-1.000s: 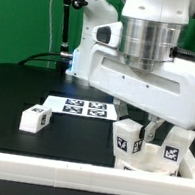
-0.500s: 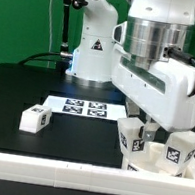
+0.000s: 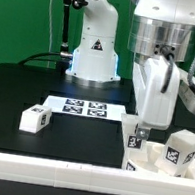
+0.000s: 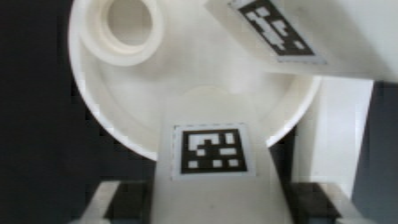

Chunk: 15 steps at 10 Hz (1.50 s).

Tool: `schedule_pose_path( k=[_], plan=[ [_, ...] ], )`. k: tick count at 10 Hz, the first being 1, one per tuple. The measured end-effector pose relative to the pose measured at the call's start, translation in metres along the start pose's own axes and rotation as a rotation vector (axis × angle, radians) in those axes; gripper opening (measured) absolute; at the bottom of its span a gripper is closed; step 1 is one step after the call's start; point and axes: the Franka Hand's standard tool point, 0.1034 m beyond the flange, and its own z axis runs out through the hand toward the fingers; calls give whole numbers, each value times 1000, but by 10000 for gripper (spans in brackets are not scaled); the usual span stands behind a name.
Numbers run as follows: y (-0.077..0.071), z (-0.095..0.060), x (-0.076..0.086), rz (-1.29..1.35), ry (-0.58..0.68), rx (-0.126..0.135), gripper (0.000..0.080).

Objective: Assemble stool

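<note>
Gripper (image 3: 138,132) is squeezing 1 tagged leg (image 4: 214,150) upright over the round seat (image 4: 160,95) at the exterior view's right, beside a 2nd leg (image 3: 182,149). A 3rd leg (image 3: 33,119) is lying well apart.

Bright, even light fills the exterior view. The white arm (image 3: 162,55) is close to washed out, and the black surface (image 3: 26,90) carries a pale sheen along its far edge. Shadows under the parts are faint. The arm, close to the lens, looks soft. In the wrist view the seat (image 4: 196,90) glares white with little detail, the leg (image 4: 215,150) is slightly blurred, and the jaws sit dim and out of focus.
</note>
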Motion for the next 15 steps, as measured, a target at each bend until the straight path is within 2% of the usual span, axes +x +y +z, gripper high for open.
schedule_pose_path(
  k=[4, 6, 7, 8, 9, 10, 13, 14, 15],
  plan=[
    [7, 1, 2, 198, 6, -7, 340],
    [7, 1, 1, 210, 2, -10, 340],
    [8, 2, 1, 201, 3, -11, 433],
    [8, 2, 0, 193, 3, -10, 575],
    [8, -2, 1, 95, 0, -14, 575],
    [10, -7, 3, 5, -5, -25, 636],
    [11, -25, 20, -253, -18, -10, 648],
    [11, -27, 28, -280, -24, -6, 649],
    [11, -26, 28, -276, -24, -7, 649]
  ],
)
